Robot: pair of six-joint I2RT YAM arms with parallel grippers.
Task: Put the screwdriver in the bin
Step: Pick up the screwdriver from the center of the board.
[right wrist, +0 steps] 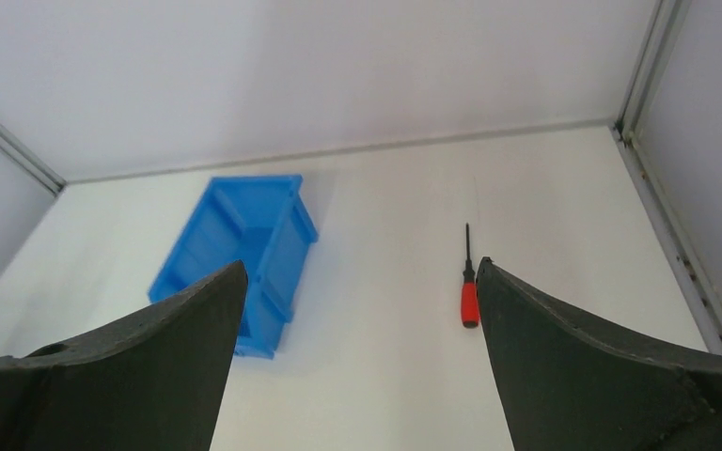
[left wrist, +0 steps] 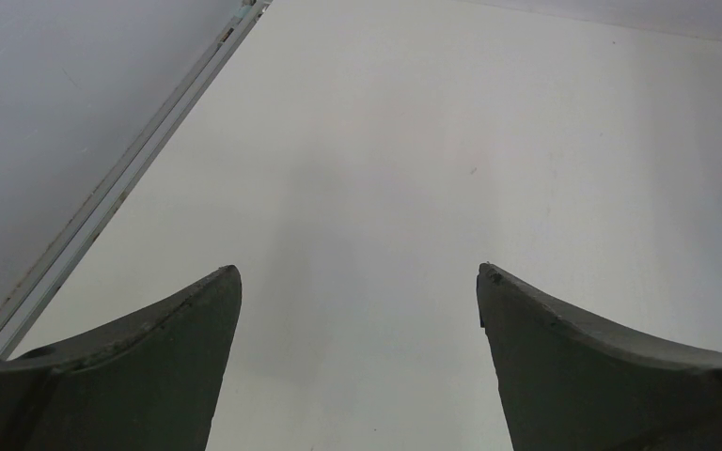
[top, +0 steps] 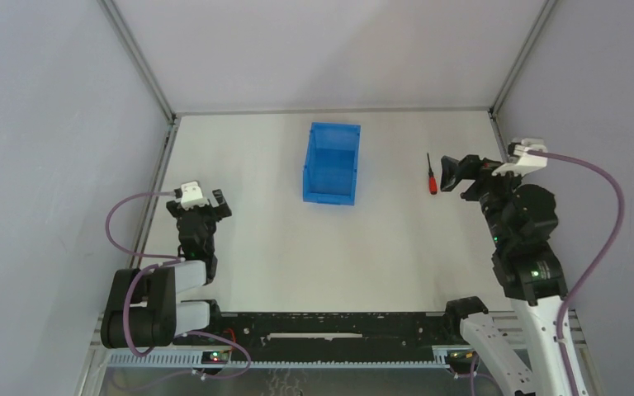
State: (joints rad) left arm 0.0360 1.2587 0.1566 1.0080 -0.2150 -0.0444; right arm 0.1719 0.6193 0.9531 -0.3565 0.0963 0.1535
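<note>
The screwdriver [top: 432,176], with a red handle and thin black shaft, lies flat on the white table right of the bin; it also shows in the right wrist view [right wrist: 469,291], close to the right finger. The bright blue bin [top: 331,163] stands empty in the middle far part of the table, and in the right wrist view [right wrist: 244,252] it sits left of centre. My right gripper [top: 454,176] is open and empty, just right of the screwdriver. My left gripper [top: 208,200] is open and empty over bare table at the left.
Grey enclosure walls with metal corner rails [top: 167,132] bound the table on the left, back and right. The arm bases and a black rail [top: 330,326] run along the near edge. Cables loop beside both arms.
</note>
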